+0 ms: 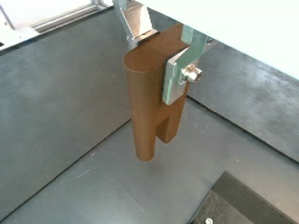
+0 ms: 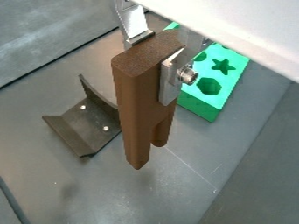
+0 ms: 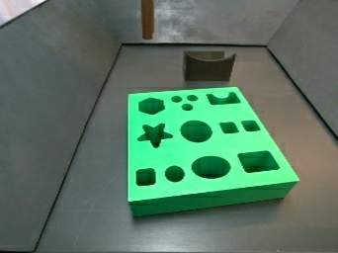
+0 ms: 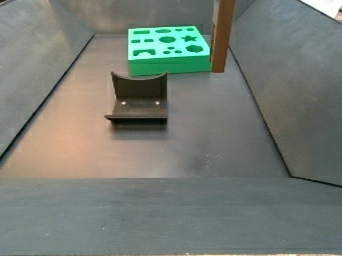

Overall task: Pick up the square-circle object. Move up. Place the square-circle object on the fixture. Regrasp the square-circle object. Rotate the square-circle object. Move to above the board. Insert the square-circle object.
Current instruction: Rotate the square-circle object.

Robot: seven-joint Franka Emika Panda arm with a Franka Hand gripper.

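square-circle object (image 2: 142,105), a slim reddish-brown block with one end split into two prongs, is held clamped at its upper end in the claw (image 2: 149,66), high above the dark desk (image 4: 174,150). its long axis hangs vertical, prongs down. the dark notched fixture (image 2: 82,127) is seen lower and to one side, apart from the block; the bright green board (image 2: 216,79) lies beyond.

I get even, soft light from above — shadows on the worktop (image 4: 174,150) stay faint. Both side views are sharp. The wrist views blow out to white behind the gripper (image 1: 163,52), whose silver fingers (image 2: 172,77) glint — edges look slightly soft.
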